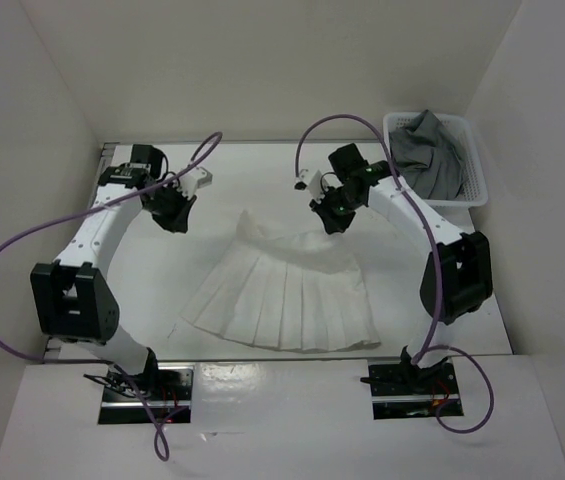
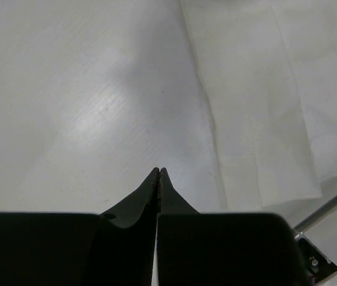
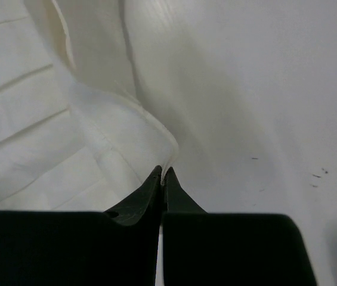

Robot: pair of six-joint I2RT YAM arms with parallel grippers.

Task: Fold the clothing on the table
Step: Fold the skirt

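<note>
Skirt (image 1: 282,300) lies spread flat and fan-shaped at mid-tabletop (image 1: 152,280), wide pleated hem toward the near edge, narrow end toward the far side.

Right tool (image 1: 334,222) sits at the skirt's far right corner, jaws fully together. In the right wrist view a raised cloth edge runs up to the fingertips (image 3: 151,187); cannot tell whether any fabric is pinched. The top view does not resolve this contact.

Left tool (image 1: 174,220) is apart from the skirt, off its far left. The left wrist view shows its jaws pressed together with nothing between them, bare tabletop below and a cloth edge off to one side.

Top view only: basket (image 1: 474,190) at the far right corner, grey garment (image 1: 427,150) in it.
</note>
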